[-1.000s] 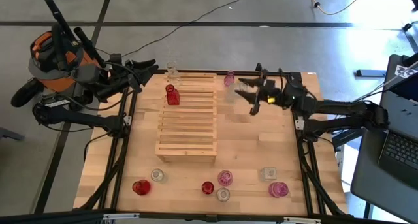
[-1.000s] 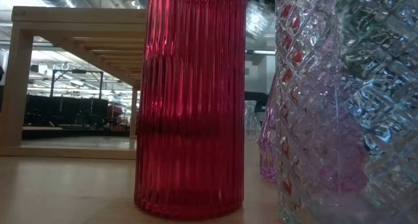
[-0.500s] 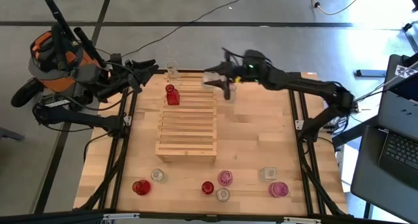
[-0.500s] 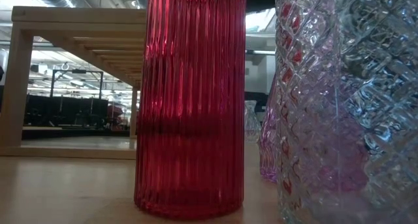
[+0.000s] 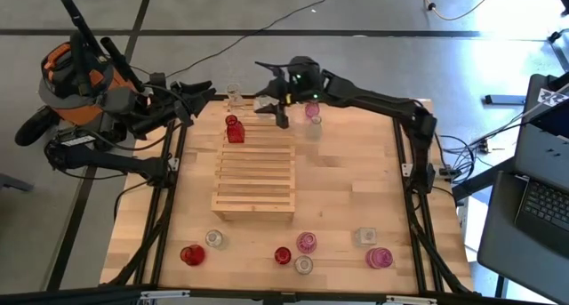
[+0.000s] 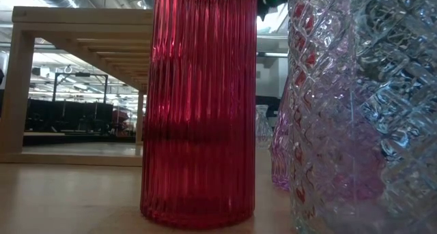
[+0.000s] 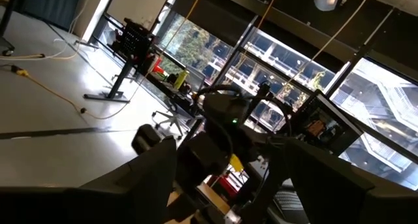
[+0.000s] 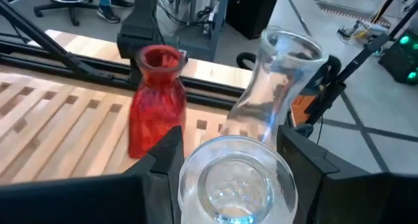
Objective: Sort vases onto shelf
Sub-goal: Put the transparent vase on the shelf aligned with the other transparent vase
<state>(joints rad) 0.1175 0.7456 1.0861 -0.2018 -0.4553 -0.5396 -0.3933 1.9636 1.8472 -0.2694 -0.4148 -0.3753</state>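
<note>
My right gripper (image 5: 270, 107) reaches over the far end of the pale slatted shelf (image 5: 256, 176) and is shut on a clear glass vase (image 8: 238, 178). A red vase (image 5: 235, 129) (image 8: 155, 110) stands by its base on the shelf's far slats. A tall clear vase (image 5: 235, 97) (image 8: 277, 80) stands just beyond it. A pink vase (image 5: 312, 109) stands on the table to the shelf's right. Several red, pink and clear vases stand along the near edge, among them a red one (image 5: 192, 254) and a pink one (image 5: 380, 257). My left gripper (image 5: 201, 92) waits open at the far left corner. My right gripper pinches the clear vase between its two fingers (image 8: 166, 155), just below the round rim (image 8: 236, 149). The fingers come from the table's right, slanting down. The vase is tipped well over with its mouth toward the gripper, above the shelf's far slats; its base is hidden.
The low view is filled by a ribbed red vase (image 6: 198, 104) and cut-glass vases (image 6: 341, 111) close to the camera, with the shelf (image 6: 82, 29) behind. The shelf's middle and near slats are bare. Table edges and arm frames flank both sides.
My right gripper has carried the clear vase from the table's far right toward the left along the far edge, past the pink vase, to the shelf's far end beside the red vase. Its arm has stretched out as it went.
</note>
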